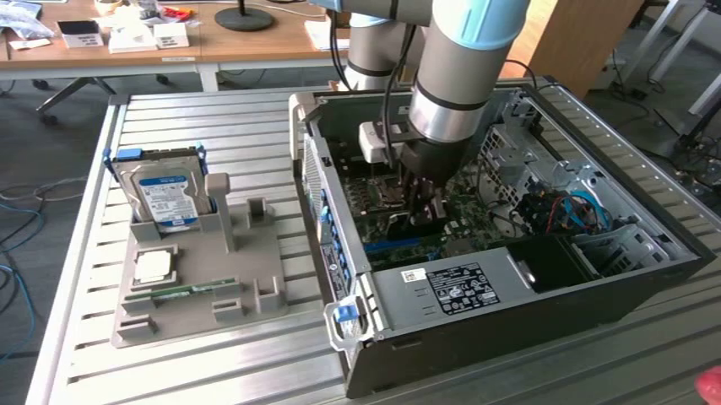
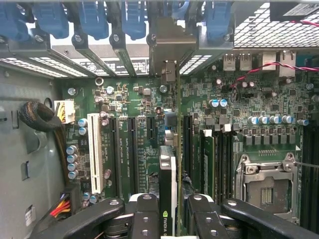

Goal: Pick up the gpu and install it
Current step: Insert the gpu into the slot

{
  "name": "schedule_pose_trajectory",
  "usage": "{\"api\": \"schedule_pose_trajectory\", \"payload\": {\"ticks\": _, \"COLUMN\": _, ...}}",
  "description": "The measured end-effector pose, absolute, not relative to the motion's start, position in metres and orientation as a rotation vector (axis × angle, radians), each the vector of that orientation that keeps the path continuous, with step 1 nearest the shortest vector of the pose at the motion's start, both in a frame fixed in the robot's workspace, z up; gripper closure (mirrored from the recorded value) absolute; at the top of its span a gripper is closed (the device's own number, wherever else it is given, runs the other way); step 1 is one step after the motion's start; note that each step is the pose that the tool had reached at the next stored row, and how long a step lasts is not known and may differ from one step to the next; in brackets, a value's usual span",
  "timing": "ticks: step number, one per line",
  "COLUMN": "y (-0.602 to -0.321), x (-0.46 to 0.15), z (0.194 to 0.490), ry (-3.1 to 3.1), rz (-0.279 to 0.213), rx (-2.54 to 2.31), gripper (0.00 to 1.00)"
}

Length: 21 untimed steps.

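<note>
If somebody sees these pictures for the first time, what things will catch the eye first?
First the robot arm, reaching down into the open computer case. There the tool holds the gpu edge-on, standing over the green motherboard among its slots. On the exterior view's left, a grey holder carries a hard drive standing upright.

A slatted metal worktop [image 1: 181,114] fills the foreground. Behind it stands a wooden desk [image 1: 253,44] with a black lamp base [image 1: 245,17]; blue cables [image 1: 13,221] trail across grey floor [image 1: 56,143].
</note>
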<state>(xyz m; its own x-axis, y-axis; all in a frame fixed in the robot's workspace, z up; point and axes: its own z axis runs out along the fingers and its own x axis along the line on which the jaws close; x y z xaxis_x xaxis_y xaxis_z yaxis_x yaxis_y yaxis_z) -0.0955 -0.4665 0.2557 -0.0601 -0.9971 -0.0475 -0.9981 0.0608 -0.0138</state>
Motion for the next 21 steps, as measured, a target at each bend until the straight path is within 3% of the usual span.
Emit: {"api": "schedule_pose_trajectory", "payload": {"ticks": 21, "y": -0.4664, "x": -0.0964, "z": 0.2472, "ry": 2.262, "rz": 0.035, "rx": -2.115, "gripper": 0.73}}
